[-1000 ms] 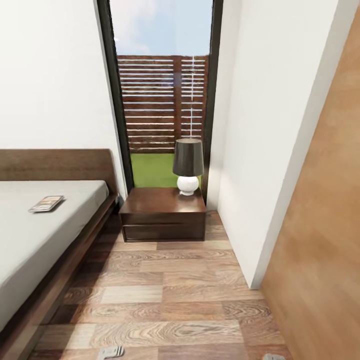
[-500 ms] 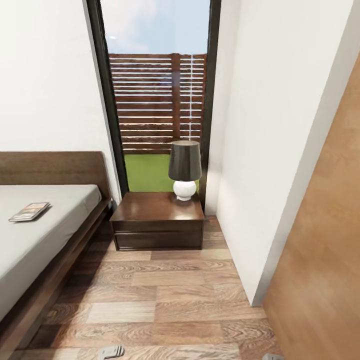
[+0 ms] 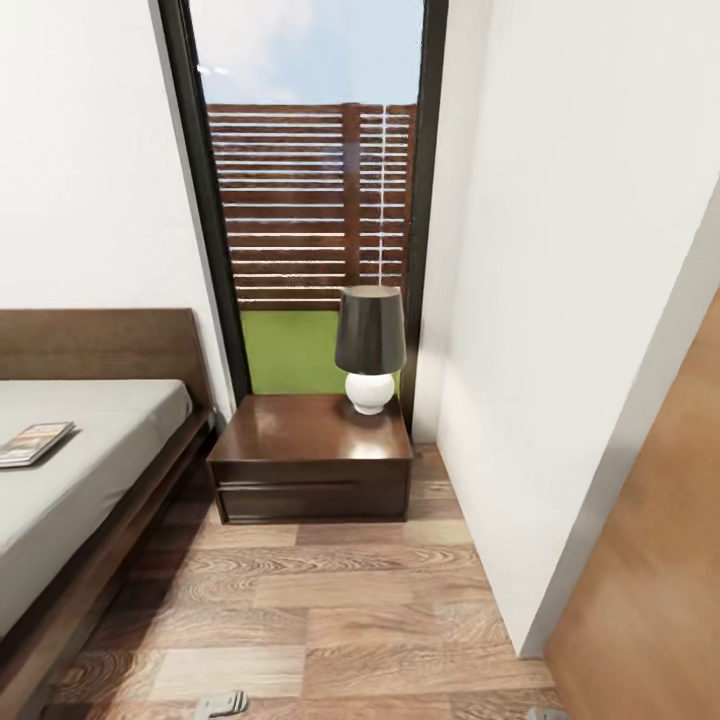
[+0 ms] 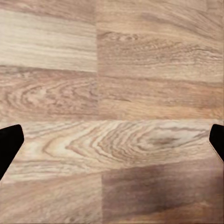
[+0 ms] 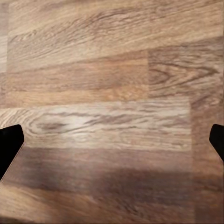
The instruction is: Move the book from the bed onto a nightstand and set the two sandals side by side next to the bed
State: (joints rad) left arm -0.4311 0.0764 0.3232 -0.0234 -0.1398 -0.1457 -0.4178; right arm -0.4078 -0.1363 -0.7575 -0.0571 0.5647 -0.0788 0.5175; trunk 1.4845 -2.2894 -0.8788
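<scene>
1. While the robot rolls closer, the head view has slid: the book (image 3: 33, 443) on the bed (image 3: 90, 470) now sits at the far left edge, and the nightstand (image 3: 310, 455) with its lamp (image 3: 370, 347) looks nearer. The book is not picked up yet. Its words are too small to read.
2. Left wrist view: left pincer (image 4: 112, 144) is wide open over the floor (image 4: 112, 70), holding nothing.
3. Right wrist view: right pincer (image 5: 112, 147) is wide open too.

The book (image 3: 32, 443) runs off the edge, its cover too small to read. Most of the bed (image 3: 90, 470) is cut off too. The nightstand (image 3: 312, 460) hides the window's (image 3: 310, 200) foot.
</scene>
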